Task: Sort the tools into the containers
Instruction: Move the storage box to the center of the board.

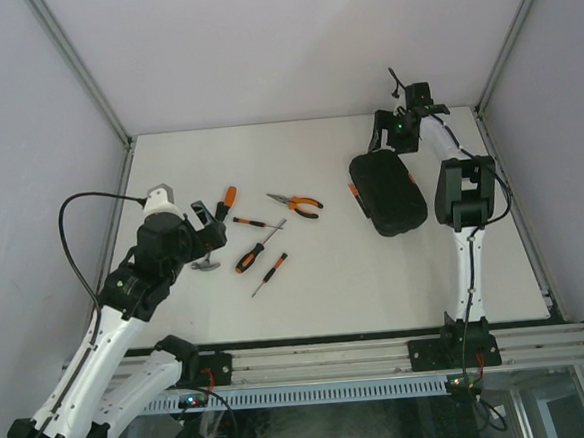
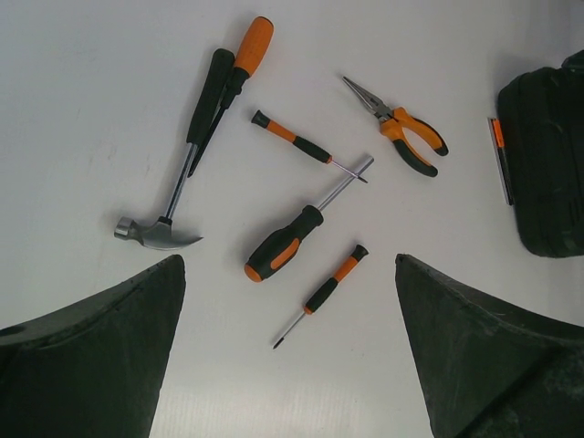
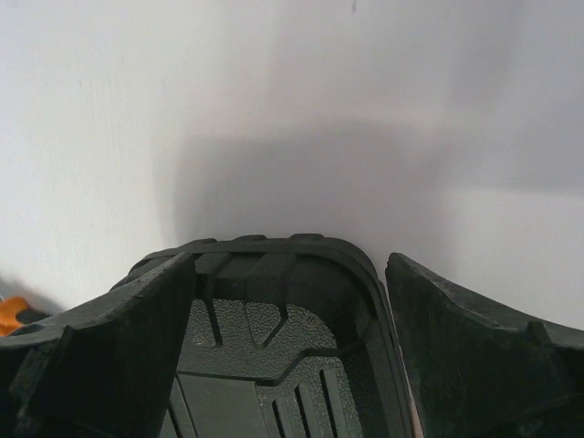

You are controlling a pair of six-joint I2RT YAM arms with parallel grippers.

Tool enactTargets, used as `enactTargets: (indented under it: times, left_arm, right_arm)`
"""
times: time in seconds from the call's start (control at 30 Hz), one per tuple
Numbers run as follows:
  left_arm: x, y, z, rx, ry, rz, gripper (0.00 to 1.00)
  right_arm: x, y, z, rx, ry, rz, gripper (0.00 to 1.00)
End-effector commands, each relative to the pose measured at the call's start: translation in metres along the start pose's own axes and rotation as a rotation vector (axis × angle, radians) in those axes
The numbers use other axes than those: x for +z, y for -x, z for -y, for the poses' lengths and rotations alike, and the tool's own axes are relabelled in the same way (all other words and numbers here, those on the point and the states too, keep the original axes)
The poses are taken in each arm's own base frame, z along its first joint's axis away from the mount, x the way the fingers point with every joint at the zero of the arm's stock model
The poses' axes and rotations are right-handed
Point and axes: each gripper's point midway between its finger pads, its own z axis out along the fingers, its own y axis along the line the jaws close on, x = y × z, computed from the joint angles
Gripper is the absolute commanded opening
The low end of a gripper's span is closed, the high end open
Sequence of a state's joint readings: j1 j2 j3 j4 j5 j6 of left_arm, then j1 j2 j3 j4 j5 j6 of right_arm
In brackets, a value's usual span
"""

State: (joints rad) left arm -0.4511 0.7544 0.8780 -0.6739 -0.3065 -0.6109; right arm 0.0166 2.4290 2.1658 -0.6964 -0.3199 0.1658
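Note:
The tools lie left of centre: hammer (image 2: 173, 196), orange-handled screwdriver (image 2: 242, 68), needle-nose pliers (image 2: 401, 128), a thin screwdriver (image 2: 297, 141), a thick screwdriver (image 2: 283, 246) and a small screwdriver (image 2: 324, 292). My left gripper (image 2: 290, 347) hangs open above them, nothing between its fingers; from above it (image 1: 207, 220) covers the hammer handle. The black ribbed case (image 1: 387, 192), the container, lies closed at the right with another small screwdriver against its side facing the tools. My right gripper (image 3: 287, 265) stands open at the case's far end (image 3: 265, 328).
White walls with metal corner posts enclose the table on three sides. The right arm's elbow (image 1: 468, 195) hangs just right of the case. The rail with both arm bases runs along the near edge.

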Motion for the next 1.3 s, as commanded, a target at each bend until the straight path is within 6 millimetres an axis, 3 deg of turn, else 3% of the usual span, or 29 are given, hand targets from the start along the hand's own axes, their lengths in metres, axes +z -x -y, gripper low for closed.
enactTargets:
  times: [0.0, 0.23, 0.43, 0.57, 0.67, 1.0, 1.13, 1.27]
  left_arm:
    - [-0.003, -0.001, -0.002, -0.016, -0.009, 0.006, 1.00]
    - [-0.009, -0.004, 0.004, -0.005, -0.050, -0.020, 1.00]
    - [-0.013, -0.006, 0.004, -0.007, -0.067, -0.023, 1.00]
    - [-0.015, -0.007, 0.003, -0.010, -0.067, -0.028, 1.00]
    - [-0.016, -0.007, 0.002, -0.007, -0.062, -0.032, 1.00]
    - [-0.017, -0.003, 0.005, 0.032, -0.070, -0.046, 1.00]
    - [-0.016, -0.004, 0.006, 0.033, -0.072, -0.052, 1.00]
    - [-0.015, -0.005, 0.004, 0.036, -0.069, -0.055, 1.00]
  right_arm:
    - [-0.036, -0.021, -0.005, -0.044, -0.052, -0.049, 0.83]
    - [-0.056, -0.069, 0.012, 0.092, -0.114, -0.087, 0.82]
    - [-0.074, -0.101, 0.008, 0.178, -0.101, -0.067, 0.82]
    - [-0.094, -0.109, 0.006, 0.239, -0.096, 0.010, 0.84]
    - [-0.114, -0.099, 0.006, 0.264, -0.089, 0.098, 0.86]
    - [-0.181, -0.103, 0.013, 0.298, -0.101, 0.261, 0.98]
    - [-0.190, -0.121, 0.015, 0.312, -0.103, 0.245, 1.00]
    - [-0.184, -0.146, 0.013, 0.313, -0.083, 0.186, 1.00]
